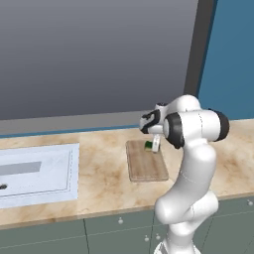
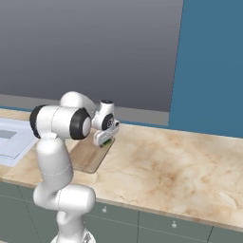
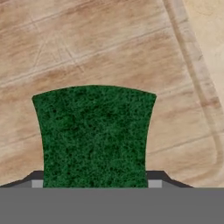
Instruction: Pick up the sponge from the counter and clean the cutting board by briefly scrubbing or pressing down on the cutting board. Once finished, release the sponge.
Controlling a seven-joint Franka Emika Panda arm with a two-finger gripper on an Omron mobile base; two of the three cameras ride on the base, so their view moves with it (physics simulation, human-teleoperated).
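The sponge (image 3: 94, 135) shows its dark green top and sits between my two finger tips. My gripper (image 3: 96, 183) is shut on the sponge, one tip against each of its sides. Under it lies the wooden cutting board (image 3: 109, 43), with the board's rounded edge running close by on one side. From the left base, the gripper (image 1: 155, 147) points down at the far right corner of the cutting board (image 1: 146, 166), and a bit of the green sponge (image 1: 148, 145) peeks out beside it. From the right base, the gripper (image 2: 105, 141) hangs low over the cutting board (image 2: 88, 159).
The beige marbled counter (image 1: 104, 181) runs left and right. A white inset sink (image 1: 34, 173) lies to the left of the board. A wide stretch of counter (image 2: 166, 166) lies to the right. A grey wall rises behind, and a blue wall stands at the right.
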